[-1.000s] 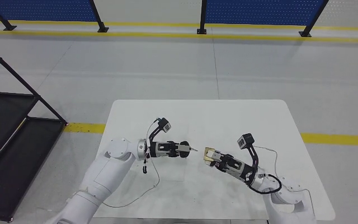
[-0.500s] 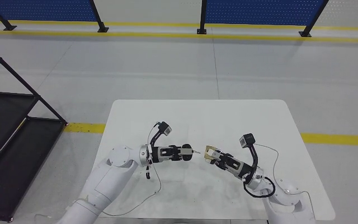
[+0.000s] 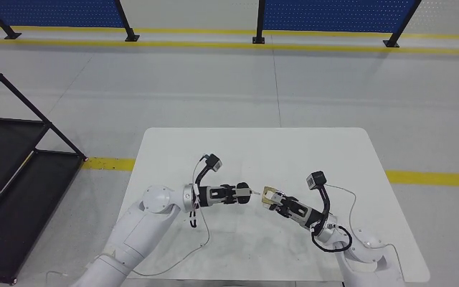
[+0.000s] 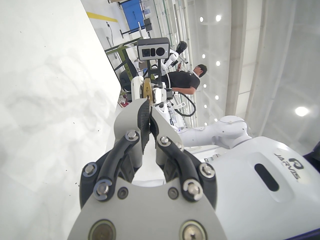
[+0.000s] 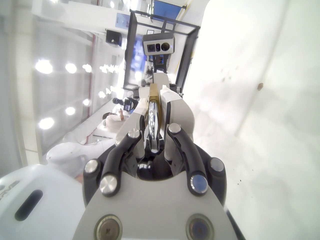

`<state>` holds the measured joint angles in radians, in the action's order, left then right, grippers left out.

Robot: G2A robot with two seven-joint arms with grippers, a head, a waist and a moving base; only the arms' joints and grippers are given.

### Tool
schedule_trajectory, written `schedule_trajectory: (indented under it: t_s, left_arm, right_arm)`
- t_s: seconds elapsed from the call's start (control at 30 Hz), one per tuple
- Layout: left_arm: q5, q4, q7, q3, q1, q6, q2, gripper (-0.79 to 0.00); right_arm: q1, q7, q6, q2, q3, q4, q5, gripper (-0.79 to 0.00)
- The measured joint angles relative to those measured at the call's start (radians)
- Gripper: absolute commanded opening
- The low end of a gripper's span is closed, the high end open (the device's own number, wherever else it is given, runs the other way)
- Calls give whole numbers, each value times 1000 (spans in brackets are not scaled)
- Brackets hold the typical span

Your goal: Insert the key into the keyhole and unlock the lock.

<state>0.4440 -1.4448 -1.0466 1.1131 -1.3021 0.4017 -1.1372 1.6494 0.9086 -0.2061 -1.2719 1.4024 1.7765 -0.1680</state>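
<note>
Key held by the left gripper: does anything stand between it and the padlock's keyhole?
Nothing visible. The small silver key, pinched in the left gripper, points at the brass padlock in the right gripper; only air lies between.

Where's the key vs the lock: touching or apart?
Cannot tell. In the top view the key tip sits close to the lock, too small to resolve a gap; the left wrist view looks along the key.

The lock [image 5: 154, 95] is brass-gold with a silver shackle [image 5: 153, 126], the fingers [image 4: 125, 121] pale with black ribbed pads [image 4: 144, 122].
</note>
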Motion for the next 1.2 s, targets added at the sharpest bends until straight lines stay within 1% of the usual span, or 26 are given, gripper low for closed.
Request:
schedule_trajectory:
  t_s: [0.47, 1.2]
  left_arm:
    - [-7, 13, 12, -19, 16, -8, -2, -785]
    - [-19, 8, 6, -37, 19, -11, 0, -785]
  right_arm:
    - [-2, -7, -7, 15, -15, -2, -11, -785]
    - [4, -41, -7, 37, -28, 5, -15, -785]
